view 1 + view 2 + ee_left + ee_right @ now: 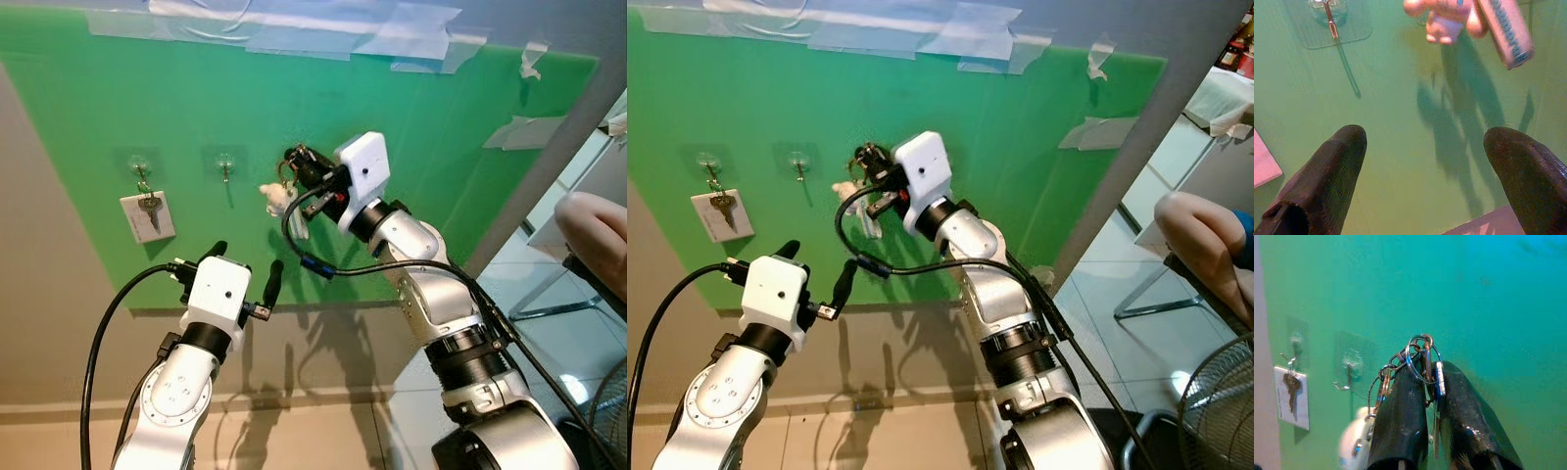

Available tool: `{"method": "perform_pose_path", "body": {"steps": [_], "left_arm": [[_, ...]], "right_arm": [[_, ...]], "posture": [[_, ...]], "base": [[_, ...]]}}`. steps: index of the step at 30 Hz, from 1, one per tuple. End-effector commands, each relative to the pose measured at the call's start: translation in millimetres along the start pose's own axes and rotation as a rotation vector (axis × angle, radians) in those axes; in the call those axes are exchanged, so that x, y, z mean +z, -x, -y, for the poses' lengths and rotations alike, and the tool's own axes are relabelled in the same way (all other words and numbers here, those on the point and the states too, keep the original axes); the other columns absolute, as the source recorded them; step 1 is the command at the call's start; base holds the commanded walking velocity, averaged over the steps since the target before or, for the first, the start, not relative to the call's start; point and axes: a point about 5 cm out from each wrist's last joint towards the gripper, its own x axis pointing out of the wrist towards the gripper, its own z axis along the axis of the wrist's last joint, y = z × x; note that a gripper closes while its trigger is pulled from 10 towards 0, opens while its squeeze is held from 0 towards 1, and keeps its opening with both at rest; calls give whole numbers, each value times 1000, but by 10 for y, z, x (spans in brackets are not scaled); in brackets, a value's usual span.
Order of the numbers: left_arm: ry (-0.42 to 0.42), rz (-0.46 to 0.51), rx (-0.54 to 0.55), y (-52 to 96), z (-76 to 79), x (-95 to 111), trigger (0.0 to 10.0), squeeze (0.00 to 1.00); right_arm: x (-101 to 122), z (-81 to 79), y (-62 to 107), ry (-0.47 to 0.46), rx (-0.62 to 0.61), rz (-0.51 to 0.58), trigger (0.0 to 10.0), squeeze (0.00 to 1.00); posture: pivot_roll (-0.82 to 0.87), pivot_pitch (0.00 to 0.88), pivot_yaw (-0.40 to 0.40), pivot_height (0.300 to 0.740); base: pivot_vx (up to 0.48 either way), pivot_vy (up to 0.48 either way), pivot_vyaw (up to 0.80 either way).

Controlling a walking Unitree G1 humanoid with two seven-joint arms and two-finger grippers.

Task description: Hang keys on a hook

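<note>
Up high, right gripper (1427, 369) fingers seemingly pinching keys (1420, 357), green board (421, 147).

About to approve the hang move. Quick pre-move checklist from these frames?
1. Right gripper shut on the key ring: ok.
2. Empty hook free on the green board: ok.
3. Key ring lined up with that hook: not ok, it sits to the hook's right.
4. White plush charm dangling clear of the hook: ok.
5. Left gripper open, below the hooks, out of the path: ok.
6. Neighbouring hook already carries a key with a tag: ok, avoid it.
</note>
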Motion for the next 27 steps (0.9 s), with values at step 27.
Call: {"method": "perform_pose_path", "body": {"steps": [27], "left_arm": [[-1, 11, -23, -7, 26, 19, 10000, 0]], "right_arm": [[-501, 130, 146, -327, -111, -132, 0, 0]], "posture": [[37, 0, -95, 740]], "base": [[0, 0, 0]]}}
